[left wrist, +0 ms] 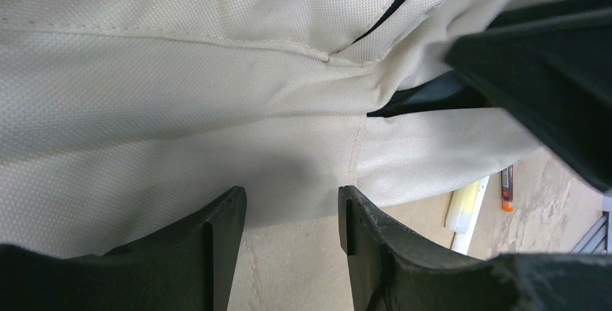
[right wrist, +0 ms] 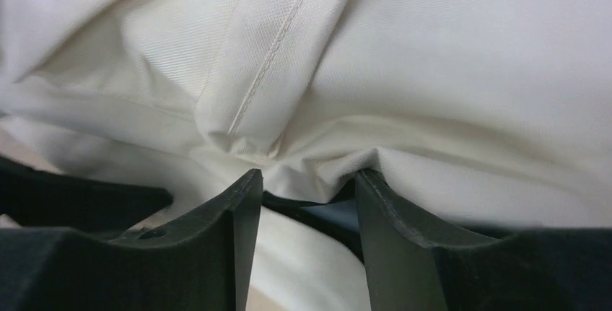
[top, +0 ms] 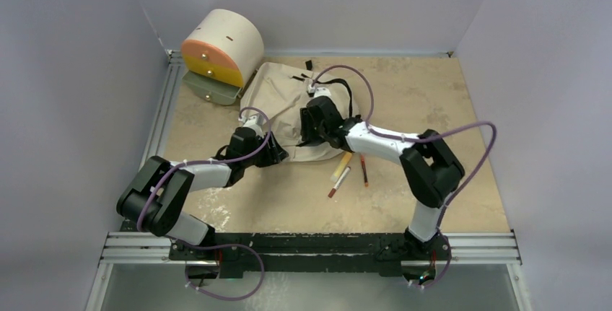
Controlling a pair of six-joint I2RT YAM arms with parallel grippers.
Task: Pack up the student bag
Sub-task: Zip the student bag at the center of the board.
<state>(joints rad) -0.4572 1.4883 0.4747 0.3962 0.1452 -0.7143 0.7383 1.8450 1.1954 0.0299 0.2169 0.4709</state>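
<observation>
Presently: student bag (top: 285, 98), a large soft beige fabric backpack with black zips, is laid flat mid-counter beside a cream-and-orange cylindrical drawer unit (top: 220, 47). Left end effector (left wrist: 292, 197) and right end effector (right wrist: 307, 180) are held apart at its near hem; a single layer at the zip mouth is best pinched and lifted. Mottled tan counter (top: 447, 102), loose pens (top: 339, 175), pale lilac walls (top: 361, 1).

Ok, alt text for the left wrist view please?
The beige bag fills most of the view, a black zipper gaping near the right arm at upper right. The left tool stands open at the bag's edge, bare table showing in its gap; three pens lie at lower right.
</observation>
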